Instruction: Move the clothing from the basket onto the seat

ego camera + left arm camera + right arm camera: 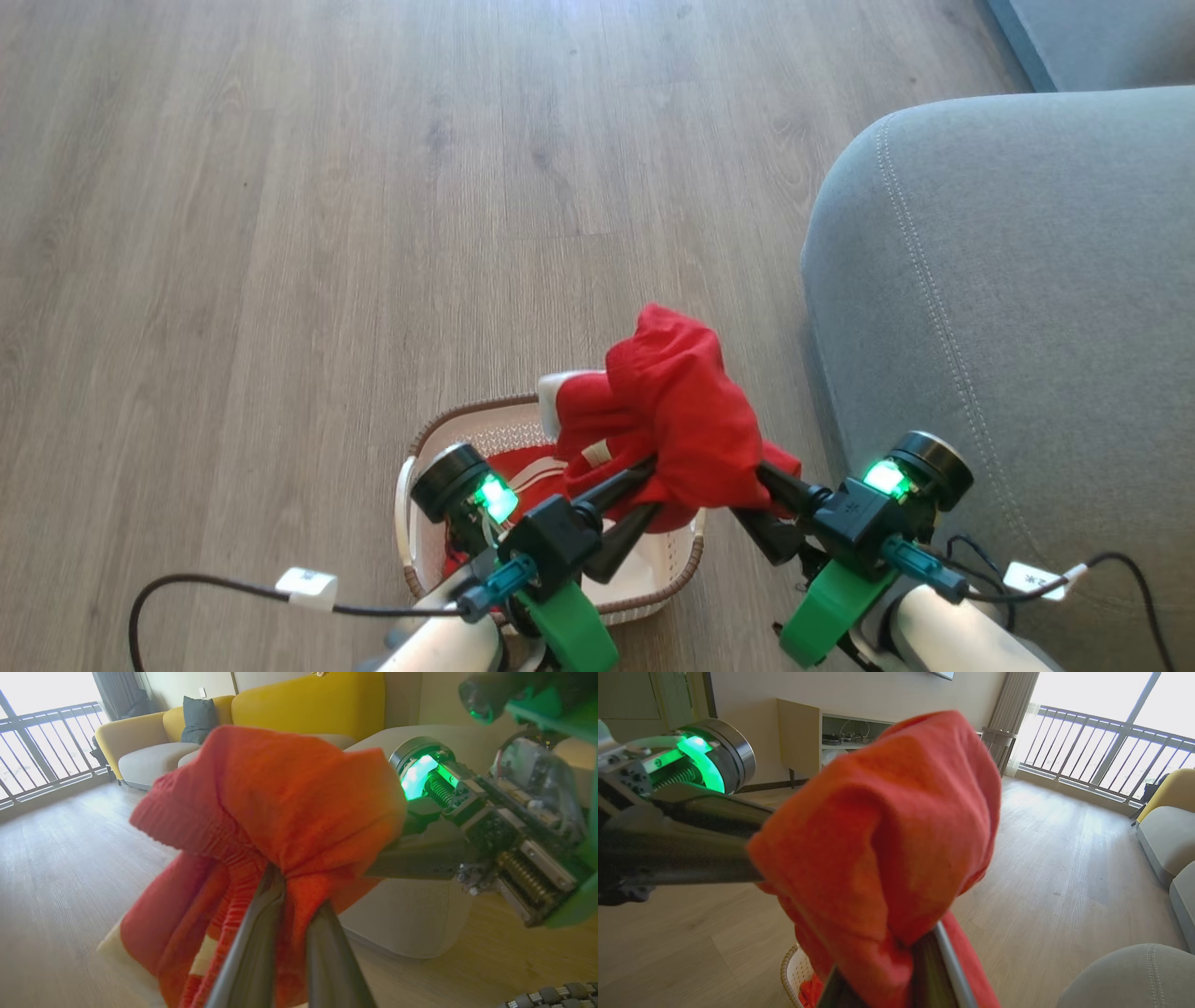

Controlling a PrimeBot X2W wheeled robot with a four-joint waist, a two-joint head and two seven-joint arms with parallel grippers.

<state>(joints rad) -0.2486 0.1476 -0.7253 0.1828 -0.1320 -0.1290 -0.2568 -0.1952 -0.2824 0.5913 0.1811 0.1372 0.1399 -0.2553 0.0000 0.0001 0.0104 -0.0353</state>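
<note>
left gripper (646, 481): clamped on the clothing (672, 401); in the left wrist view the fabric is pinched between both fingers.
right gripper (758, 493): closed on the same bundle from the other side; fingertips buried in cloth, which bunches between the fingers in the right wrist view.
clothing: a red bundle held up between both grippers, above the basket (448, 420), clear of its rim. More red fabric with white trim lies inside the basket.
basket: white, brown rim, standing on the floor (280, 233) under the left gripper, near the seat (1008, 280) with a strip of floor between them.
seat: grey cushion with a rounded corner and double seam, on the robot's right; no clothing on it.
floor: pale grey-brown wood-look planks, matte.
room: yellow sofa (303, 704) with grey cushions and a dark pillow (198, 716); bright window behind a railing (1101, 751); open-shelf cabinet (803, 737) against a white wall.
cables: a dark lead (187, 588) loops off each forearm.
</note>
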